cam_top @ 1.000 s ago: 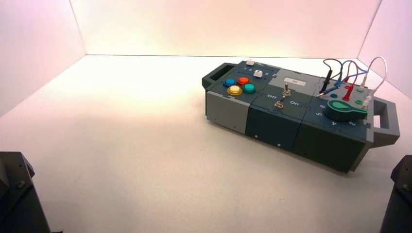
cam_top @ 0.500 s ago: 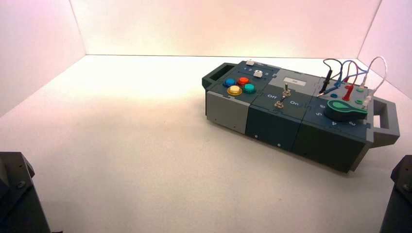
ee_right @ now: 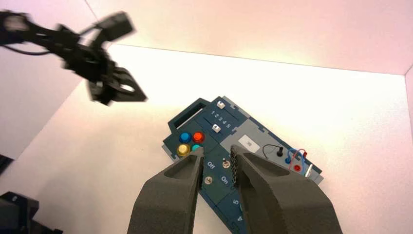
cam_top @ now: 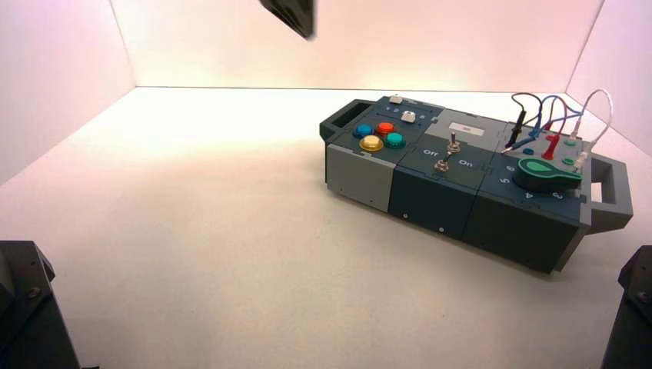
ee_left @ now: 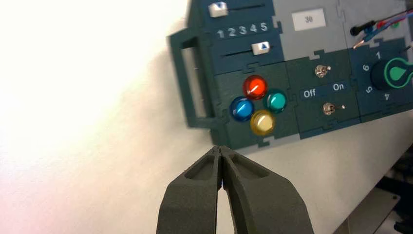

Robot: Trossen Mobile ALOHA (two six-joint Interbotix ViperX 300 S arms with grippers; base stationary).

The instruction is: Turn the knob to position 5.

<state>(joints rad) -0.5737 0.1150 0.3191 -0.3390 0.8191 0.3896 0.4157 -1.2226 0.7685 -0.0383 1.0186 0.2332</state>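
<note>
The knob (cam_top: 546,175) is a green teardrop dial on a dark round base, at the right end of the box (cam_top: 430,196). In the left wrist view the knob (ee_left: 397,73) is cut by the picture's edge, with the white 5 (ee_left: 369,89) printed beside it between 6 and 4. My left gripper (ee_left: 221,148) hangs high above the table beside the box's button end, shut and holding nothing. My right gripper (ee_right: 216,148) is open and empty, high over the box. One of its fingers (ee_right: 272,195) hides the knob, and the 5 (ee_right: 235,201) shows between the fingers.
Four coloured push buttons (cam_top: 379,135), two toggle switches (cam_top: 448,152), two sliders (ee_left: 243,29) and clipped wires (cam_top: 553,115) share the box top. Handles stick out at both ends. A dark arm part (cam_top: 292,15) shows at the top edge. Arm bases (cam_top: 27,307) fill the bottom corners.
A dark part of an arm has come into the top edge of the high view. The box and the knob stand as before.
</note>
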